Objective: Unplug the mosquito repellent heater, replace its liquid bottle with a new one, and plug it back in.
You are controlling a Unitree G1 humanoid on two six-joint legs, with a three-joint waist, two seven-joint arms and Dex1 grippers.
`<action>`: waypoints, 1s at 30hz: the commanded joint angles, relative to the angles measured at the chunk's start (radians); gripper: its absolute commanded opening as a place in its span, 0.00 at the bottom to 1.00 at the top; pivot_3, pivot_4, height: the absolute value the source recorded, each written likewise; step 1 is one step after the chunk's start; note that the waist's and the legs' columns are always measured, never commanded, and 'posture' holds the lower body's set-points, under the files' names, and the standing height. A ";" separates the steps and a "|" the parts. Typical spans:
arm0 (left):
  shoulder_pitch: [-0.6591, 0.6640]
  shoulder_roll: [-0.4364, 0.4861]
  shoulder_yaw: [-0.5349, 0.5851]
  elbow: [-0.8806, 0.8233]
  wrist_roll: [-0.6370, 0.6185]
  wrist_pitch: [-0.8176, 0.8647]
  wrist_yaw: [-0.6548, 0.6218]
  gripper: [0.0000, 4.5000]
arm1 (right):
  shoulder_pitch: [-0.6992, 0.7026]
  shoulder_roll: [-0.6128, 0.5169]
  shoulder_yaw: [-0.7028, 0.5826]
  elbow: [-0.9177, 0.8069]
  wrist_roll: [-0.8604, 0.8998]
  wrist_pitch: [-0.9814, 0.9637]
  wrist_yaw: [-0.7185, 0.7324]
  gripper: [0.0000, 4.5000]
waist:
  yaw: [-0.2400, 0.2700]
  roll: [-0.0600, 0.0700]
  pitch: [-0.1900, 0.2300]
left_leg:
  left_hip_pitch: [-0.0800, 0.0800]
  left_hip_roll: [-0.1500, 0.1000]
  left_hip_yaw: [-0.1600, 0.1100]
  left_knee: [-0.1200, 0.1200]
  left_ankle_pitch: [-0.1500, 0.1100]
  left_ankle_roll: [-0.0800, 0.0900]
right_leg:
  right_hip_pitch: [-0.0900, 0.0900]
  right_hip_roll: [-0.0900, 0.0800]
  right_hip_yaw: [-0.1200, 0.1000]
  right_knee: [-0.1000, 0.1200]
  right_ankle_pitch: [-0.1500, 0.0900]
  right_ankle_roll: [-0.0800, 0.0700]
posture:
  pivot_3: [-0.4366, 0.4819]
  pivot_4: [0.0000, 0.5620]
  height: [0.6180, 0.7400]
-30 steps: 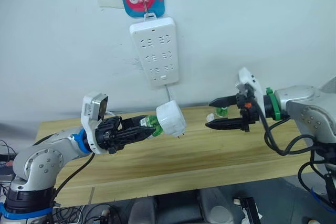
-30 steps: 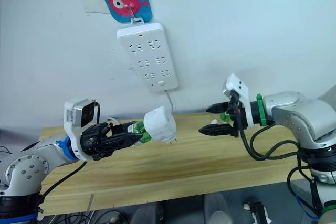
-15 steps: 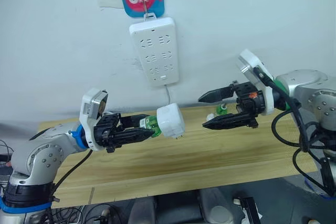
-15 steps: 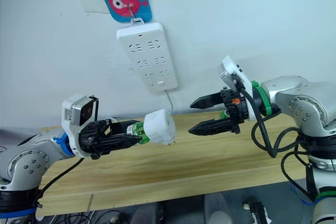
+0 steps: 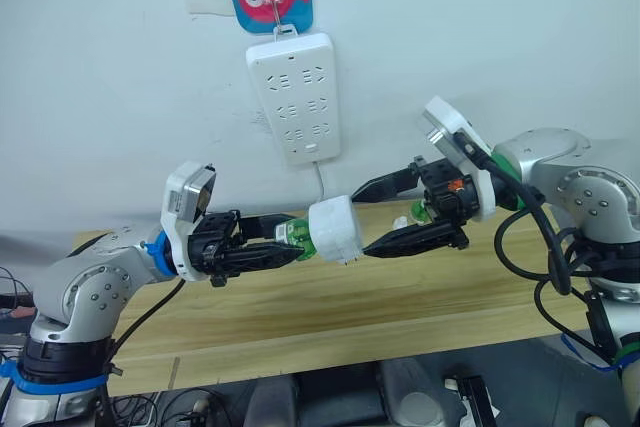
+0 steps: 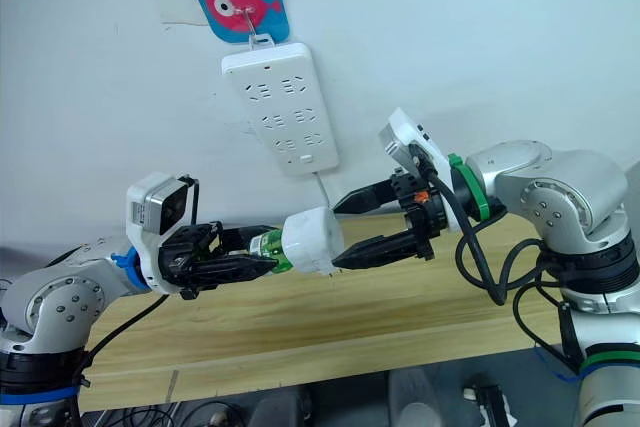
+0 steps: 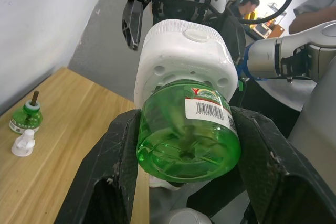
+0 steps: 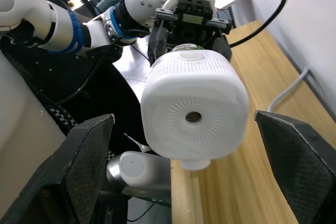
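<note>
**Clerk:** Item one, leftmost: the left gripper (image 5: 262,252). State?

**Checker:** Its two black fingers (image 7: 122,145) were clamped on the green liquid bottle (image 7: 188,135), one on each side of the round body, held level above the wooden table (image 5: 420,297).

**Clerk:** Item two, the mosquito repellent heater (image 5: 335,231)?

**Checker:** It sat on the bottle's neck end, in mid-air between the two arms, below the white power strip (image 5: 297,95) on the wall and not plugged in. Its vent hole faced the right arm.

**Clerk:** Handling notes?

**Checker:** Judged light, rigid plastic with a smooth, rounded shell, so likely to slip or twist under a pinch. The flatter opposite sides looked the best hold. The bottle seemed hard and slick, and its wick is probably delicate.

**Clerk:** Item three, the right gripper (image 5: 375,216)?

**Checker:** Spread wide, holding nothing, its fingertips (image 5: 362,189) reaching to the heater's domed end, one above and one below. Whether they touched the shell could not be made out.

**Clerk:** Also recorded?

**Checker:** A second green bottle (image 7: 25,119) and a small white cap (image 7: 22,144) stood on the table, near the wall.

**Clerk:** Obscured?

**Checker:** The joint between bottle and heater was hidden inside the shell; the plug prongs were hard to make out. How tightly the bottle was seated could not be told.
</note>
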 commanded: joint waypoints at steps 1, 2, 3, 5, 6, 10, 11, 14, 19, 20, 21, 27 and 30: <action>-0.019 -0.008 -0.001 -0.003 -0.006 -0.016 -0.014 0.51 | -0.022 0.013 -0.003 -0.040 0.009 -0.008 -0.010 1.00 | 0.000 0.000 0.000 | 0.000 0.000 0.000 0.000 0.000 0.000 | 0.000 0.000 0.000 0.000 0.000 0.000 | 0.23 0.41 1.00; -0.021 -0.009 -0.003 -0.001 -0.005 -0.016 -0.013 0.51 | -0.021 0.018 -0.001 -0.043 0.005 -0.010 -0.016 1.00 | 0.000 0.000 0.000 | 0.000 0.000 0.000 0.000 0.000 0.000 | 0.000 0.000 0.000 0.000 0.000 0.000 | 0.23 0.42 1.00; -0.024 -0.011 -0.004 0.001 -0.004 -0.016 -0.013 0.51 | -0.020 0.023 0.002 -0.047 0.003 -0.010 -0.022 1.00 | 0.000 0.000 0.000 | 0.000 0.000 0.000 0.000 0.000 0.000 | 0.000 0.000 0.000 0.000 0.000 0.000 | 0.22 0.42 1.00; -0.034 -0.020 -0.010 0.007 -0.001 -0.017 -0.009 0.51 | -0.020 0.040 0.007 -0.051 -0.002 -0.011 -0.044 1.00 | -0.001 0.000 0.000 | 0.000 0.000 0.000 0.000 0.000 0.000 | 0.000 0.000 0.000 0.000 0.000 0.000 | 0.22 0.42 1.00; -0.037 -0.024 -0.011 0.008 -0.001 -0.017 -0.007 0.51 | -0.020 0.046 0.008 -0.053 -0.004 -0.010 -0.051 1.00 | -0.001 0.000 0.000 | 0.000 0.000 0.000 0.000 0.000 0.000 | 0.000 0.000 0.000 0.000 0.000 0.000 | 0.22 0.42 1.00; -0.046 -0.035 -0.014 0.011 -0.001 -0.015 -0.002 0.51 | -0.016 0.060 0.011 -0.060 -0.007 -0.006 -0.076 1.00 | -0.001 0.000 0.000 | 0.000 0.000 0.000 0.000 0.000 0.000 | 0.000 0.000 0.000 0.000 0.000 0.000 | 0.22 0.42 1.00; -0.046 -0.036 -0.014 0.010 -0.001 -0.014 -0.003 0.51 | -0.015 0.062 0.011 -0.063 -0.005 -0.005 -0.080 1.00 | -0.001 0.000 0.000 | 0.000 0.000 0.000 0.000 0.000 0.000 | 0.000 0.000 0.000 0.000 0.000 0.000 | 0.22 0.42 1.00; -0.042 -0.037 -0.013 0.006 -0.002 -0.011 -0.003 0.51 | -0.012 0.064 0.008 -0.069 0.002 0.001 -0.087 0.92 | -0.002 0.000 0.000 | 0.000 0.000 0.000 0.000 0.000 -0.001 | 0.000 0.000 0.000 0.000 0.000 0.000 | 0.22 0.42 1.00; -0.037 -0.038 -0.012 -0.002 -0.007 -0.008 0.000 0.51 | -0.010 0.060 0.006 -0.078 0.013 0.005 -0.091 0.66 | -0.001 0.000 0.000 | 0.000 0.000 0.000 0.000 0.000 -0.001 | 0.000 0.000 0.000 0.000 0.000 0.000 | 0.22 0.42 1.00; -0.037 -0.038 -0.012 -0.002 -0.008 -0.007 0.001 0.51 | -0.010 0.060 0.006 -0.079 0.015 0.005 -0.090 0.66 | -0.001 0.000 0.000 | 0.000 0.000 0.000 0.000 0.000 -0.001 | 0.000 0.000 0.000 0.000 0.000 0.000 | 0.22 0.42 1.00; -0.037 -0.038 -0.012 -0.002 -0.009 -0.006 0.001 0.51 | -0.009 0.059 0.006 -0.080 0.016 0.005 -0.088 0.66 | -0.002 0.000 0.000 | 0.000 0.000 0.000 0.000 0.000 0.000 | 0.000 0.000 0.000 0.000 0.000 0.000 | 0.22 0.42 1.00; -0.043 -0.035 -0.004 0.003 -0.029 0.028 0.035 0.51 | -0.008 0.058 0.005 -0.082 0.018 0.002 -0.085 0.66 | -0.002 0.000 0.000 | 0.000 0.000 0.000 0.000 0.000 -0.001 | 0.000 0.000 0.000 0.000 0.000 0.000 | 0.22 0.42 1.00; -0.043 -0.024 -0.011 0.001 -0.024 0.033 0.034 0.51 | -0.009 0.061 0.003 -0.082 0.021 0.002 -0.087 0.66 | -0.002 0.000 0.000 | 0.000 0.000 0.000 0.000 0.000 0.000 | 0.000 0.000 0.000 0.000 0.000 0.000 | 0.22 0.43 1.00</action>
